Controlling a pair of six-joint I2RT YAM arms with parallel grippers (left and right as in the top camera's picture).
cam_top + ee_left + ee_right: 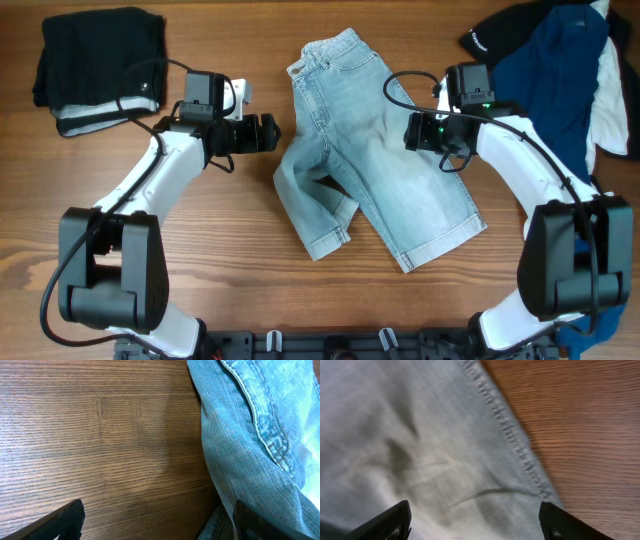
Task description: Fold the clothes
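Light-blue denim shorts (pixel 375 150) lie in the middle of the table, waistband at the far end, one leg rumpled at the lower left. My left gripper (pixel 270 132) is open just left of the shorts' left edge. In the left wrist view its fingers (pixel 62 522) straddle bare wood, and the right one overlaps the denim (pixel 250 435). My right gripper (pixel 413 131) is open over the shorts' right side. In the right wrist view its fingers (pixel 387 522) spread above the pale cloth (pixel 420 435) near the stitched side seam (pixel 512 440). Nothing is held.
A folded black garment (pixel 100 55) with white cloth under it lies at the far left. A pile of navy, black and white clothes (pixel 560 70) fills the far right corner. Both arm bases (pixel 110 270) stand at the near edge.
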